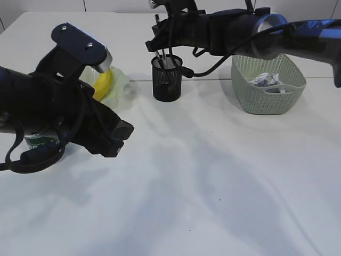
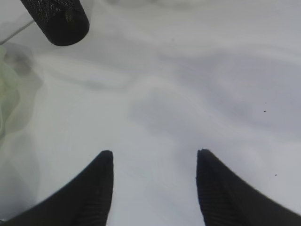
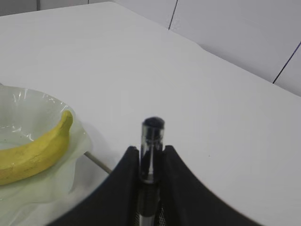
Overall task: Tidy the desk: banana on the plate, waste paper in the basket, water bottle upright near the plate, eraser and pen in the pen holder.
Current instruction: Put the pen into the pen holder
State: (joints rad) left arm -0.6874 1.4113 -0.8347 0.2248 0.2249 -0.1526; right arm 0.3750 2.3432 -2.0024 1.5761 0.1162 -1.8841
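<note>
My right gripper (image 1: 159,41) (image 3: 151,149) is starting to open around a black-capped clear pen (image 3: 153,139), whose lower end is inside the black mesh pen holder (image 1: 167,80) (image 2: 59,21). The holder's mesh rim shows just under the jaws in the right wrist view. The banana (image 1: 103,85) (image 3: 35,153) lies on the pale green plate (image 1: 121,80) (image 3: 28,108). Crumpled waste paper (image 1: 265,80) sits in the green basket (image 1: 269,98). The water bottle (image 1: 42,142), with a green label, is mostly hidden under my left arm. My left gripper (image 1: 116,140) (image 2: 154,157) is open over bare table. No eraser is in view.
The white table (image 1: 213,186) spreads across the front and right. The basket stands at the back right and the pen holder at the back middle. My left arm covers the table's left side in front of the plate.
</note>
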